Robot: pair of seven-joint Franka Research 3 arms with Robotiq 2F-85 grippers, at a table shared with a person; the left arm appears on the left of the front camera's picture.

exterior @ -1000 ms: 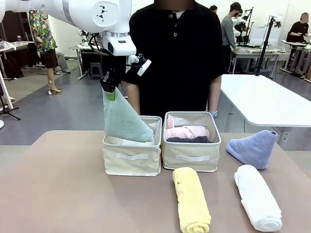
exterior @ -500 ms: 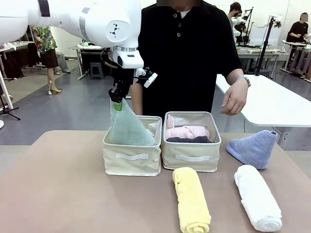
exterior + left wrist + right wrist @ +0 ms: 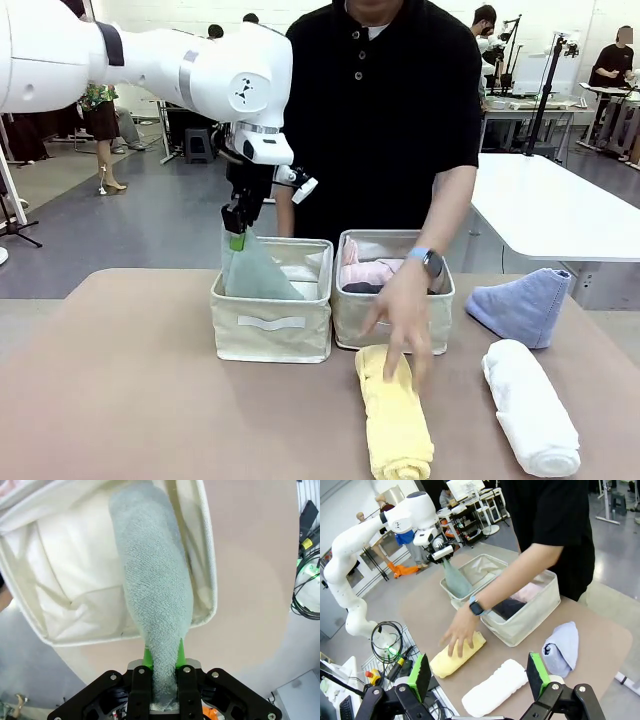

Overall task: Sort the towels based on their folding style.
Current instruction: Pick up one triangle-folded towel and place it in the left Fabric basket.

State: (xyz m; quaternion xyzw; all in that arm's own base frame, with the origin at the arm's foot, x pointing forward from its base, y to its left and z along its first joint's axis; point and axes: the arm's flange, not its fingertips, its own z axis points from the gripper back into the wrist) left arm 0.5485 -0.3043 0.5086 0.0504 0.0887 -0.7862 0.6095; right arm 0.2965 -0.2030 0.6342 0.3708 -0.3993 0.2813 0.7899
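A brown table [image 3: 120,400] is seen with two beige fabric bins set side by side at its far middle: the left bin [image 3: 270,335] and the right bin [image 3: 352,330], touching. A white rolled terry towel [image 3: 530,405] is laid at the near right. A yellow rolled terry towel [image 3: 397,430] is laid near the middle, just in front of the right bin. A light blue cone-folded towel [image 3: 520,305] is placed right of the right bin, far of the white one. A pale grey-green cone-folded towel [image 3: 255,275] is stood in the left bin, tip up, leaning at its left wall. A pink rolled towel [image 3: 365,272] and a dark grey rolled towel [image 3: 360,288] are seen inside the right bin. The person's hand [image 3: 405,325] is reaching down over the yellow towel's far end, fingers loosely spread. The grey-green towel's tip is pinched by the left gripper [image 3: 162,665] above the left bin. The right gripper [image 3: 479,667] is spread wide, nothing between its fingers.
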